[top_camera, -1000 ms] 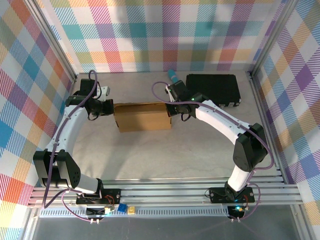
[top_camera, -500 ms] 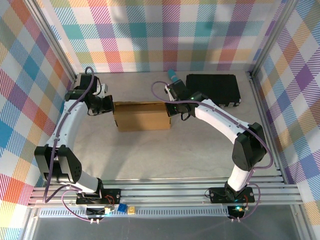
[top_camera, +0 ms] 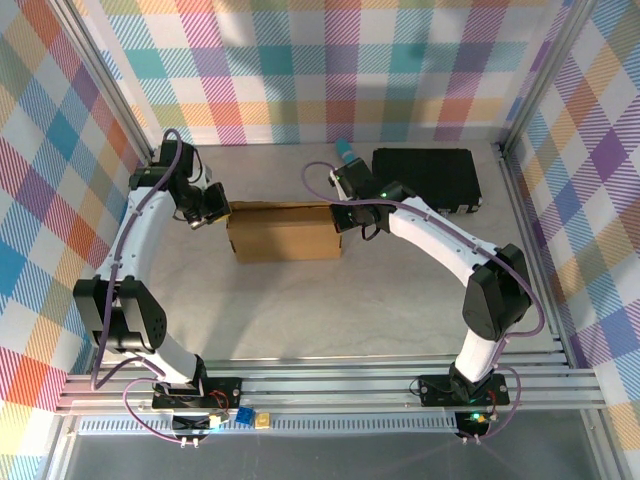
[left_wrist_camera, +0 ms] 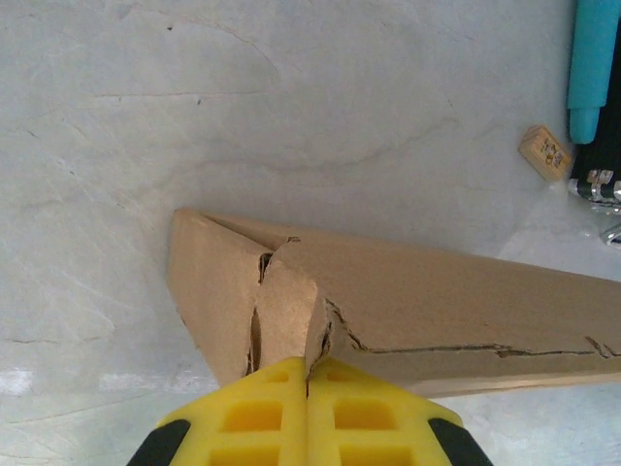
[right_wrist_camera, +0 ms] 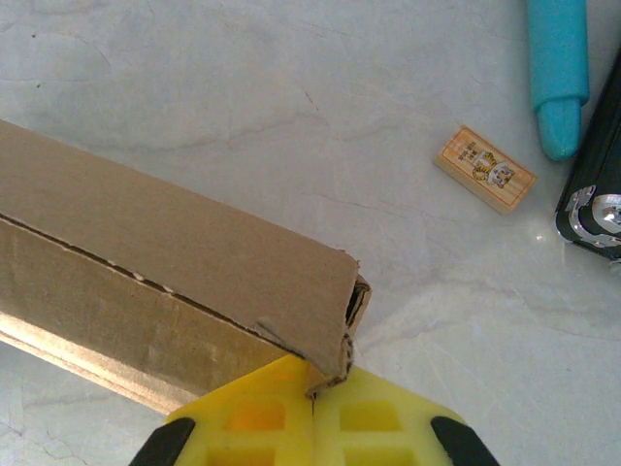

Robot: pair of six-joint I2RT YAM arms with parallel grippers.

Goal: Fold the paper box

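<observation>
While the paper box lies mid-table, the left claw, clenched empty, touches its nine o'clock end; the right claw, also clenched, meets three o'clock.

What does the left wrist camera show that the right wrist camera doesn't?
Left wrist: the left end of the cardboard box, its flaps tucked in and torn along the creases, with the left pincer shut at it. Right wrist: the box's right corner, the right pincer shut at it, and a printed picture on the small tan block. Both: the box, the teal pen, the block, the black case and the pale table.
</observation>
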